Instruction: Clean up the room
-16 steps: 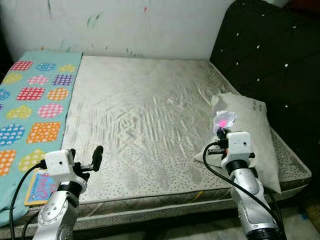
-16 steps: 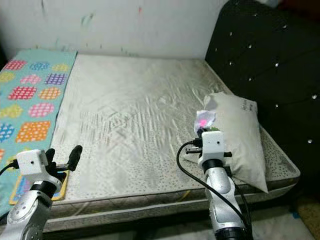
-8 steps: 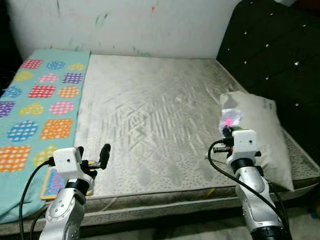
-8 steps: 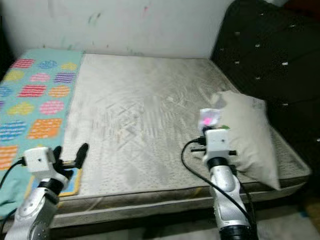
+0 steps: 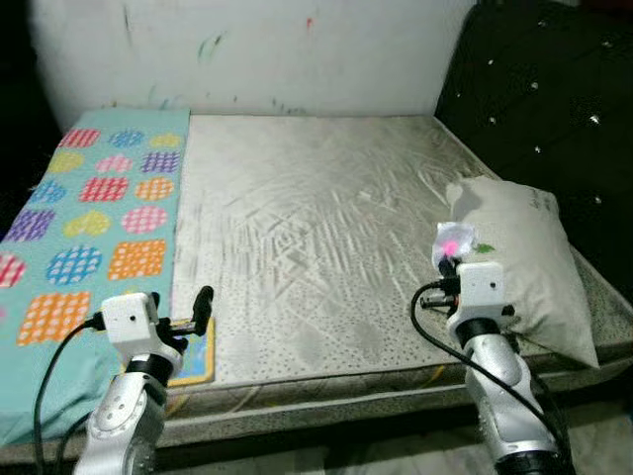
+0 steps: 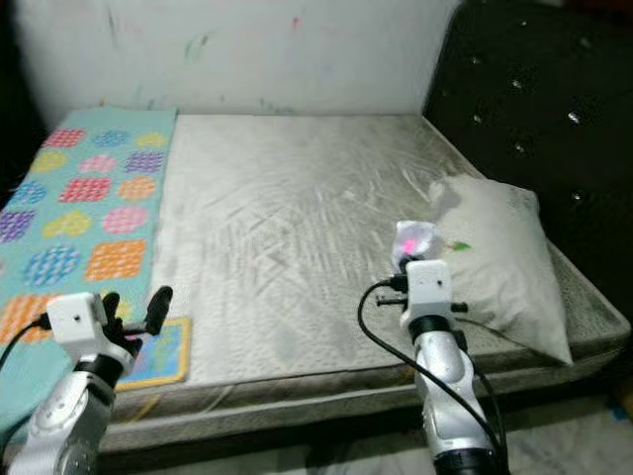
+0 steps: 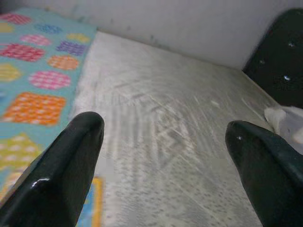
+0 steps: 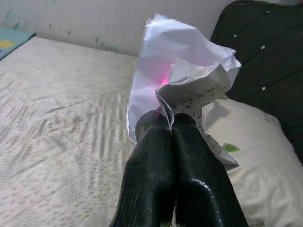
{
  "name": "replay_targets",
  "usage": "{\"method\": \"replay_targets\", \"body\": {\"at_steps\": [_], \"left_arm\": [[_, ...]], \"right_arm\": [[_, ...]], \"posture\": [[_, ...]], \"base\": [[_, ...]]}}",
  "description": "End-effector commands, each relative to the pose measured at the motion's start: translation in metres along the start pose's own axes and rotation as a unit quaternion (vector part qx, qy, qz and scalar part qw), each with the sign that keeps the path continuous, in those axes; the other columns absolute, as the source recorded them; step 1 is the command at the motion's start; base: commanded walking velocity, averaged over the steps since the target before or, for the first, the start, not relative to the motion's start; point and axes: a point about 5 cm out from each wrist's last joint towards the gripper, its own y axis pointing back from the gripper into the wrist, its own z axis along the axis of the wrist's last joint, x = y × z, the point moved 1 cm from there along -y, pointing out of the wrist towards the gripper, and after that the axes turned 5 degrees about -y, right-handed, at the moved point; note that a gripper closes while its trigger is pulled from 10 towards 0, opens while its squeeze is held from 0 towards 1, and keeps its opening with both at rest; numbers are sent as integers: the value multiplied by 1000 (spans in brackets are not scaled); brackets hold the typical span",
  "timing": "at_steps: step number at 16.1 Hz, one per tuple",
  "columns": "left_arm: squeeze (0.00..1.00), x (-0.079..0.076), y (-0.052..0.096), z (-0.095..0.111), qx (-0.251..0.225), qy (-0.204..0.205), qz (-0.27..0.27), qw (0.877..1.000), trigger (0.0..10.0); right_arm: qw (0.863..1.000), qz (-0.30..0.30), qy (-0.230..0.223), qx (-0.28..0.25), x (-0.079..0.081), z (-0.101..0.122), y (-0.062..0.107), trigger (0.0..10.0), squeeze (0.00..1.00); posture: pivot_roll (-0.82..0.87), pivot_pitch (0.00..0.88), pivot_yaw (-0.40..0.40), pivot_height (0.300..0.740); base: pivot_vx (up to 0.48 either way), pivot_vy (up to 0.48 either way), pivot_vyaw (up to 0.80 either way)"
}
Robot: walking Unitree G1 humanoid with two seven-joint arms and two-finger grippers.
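In front of crumpled paper (image 8: 182, 80), right gripper's (image 8: 171, 124) fingertips are visible

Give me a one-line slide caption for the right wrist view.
Right gripper shut on crumpled paper, held above the mattress near the pillow.

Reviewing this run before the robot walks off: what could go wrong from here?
1. The right gripper pinches only a bottom edge of the crumpled paper; it might slip out during walking.
2. The right arm is close to the pillow at the mattress edge; turning could drag the pillow off.
3. The left gripper hangs open over the front edge near the flat card and could snag it.
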Motion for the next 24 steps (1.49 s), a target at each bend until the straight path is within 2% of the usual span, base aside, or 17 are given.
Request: {"method": "replay_targets", "body": {"at_steps": [1, 2, 3, 6, 8, 9, 18, 24], "left_arm": [[0, 2, -2, 7, -11, -19, 5, 1000, 10000], [0, 7, -3, 13, -21, -69, 41, 997, 10000], [0, 8, -3, 14, -23, -79, 48, 995, 10000], [0, 8, -3, 14, -23, -79, 48, 995, 10000], [0, 0, -3, 9, -20, -25, -4, 999, 10000], [0, -2, -3, 10, -24, -19, -11, 999, 10000], [0, -3, -3, 8, -19, -24, -14, 999, 10000], [0, 0, -5, -5, 0, -25, 10, 1000, 10000]], "right_arm": [[1000, 2, 1, -14, 1, 8, -3, 10000, 0], [1000, 3, 2, -14, 0, 8, -4, 10000, 0], [1000, 3, 2, -14, 1, 8, -4, 10000, 0], [1000, 3, 2, -14, 1, 8, -4, 10000, 0], [999, 17, 21, -19, 5, 10, -4, 10000, 0], [999, 20, 25, -20, 6, 10, -4, 10000, 0], [999, 25, 22, -19, 7, 9, -3, 10000, 0], [998, 50, 27, -25, 16, 8, -9, 10000, 0]], "posture": [[-117, 0, -66, 740], [-115, 0, -66, 740], [-115, 0, -66, 740], [-115, 0, -66, 740], [-121, 0, -67, 740], [-122, 0, -67, 740], [-122, 0, -63, 740], [-95, 0, -63, 740]], "base": [[0, 0, 0], [0, 0, 0], [0, 0, 0], [0, 0, 0], [0, 0, 0], [0, 0, 0], [199, 0, 0], [94, 0, 0]]}}
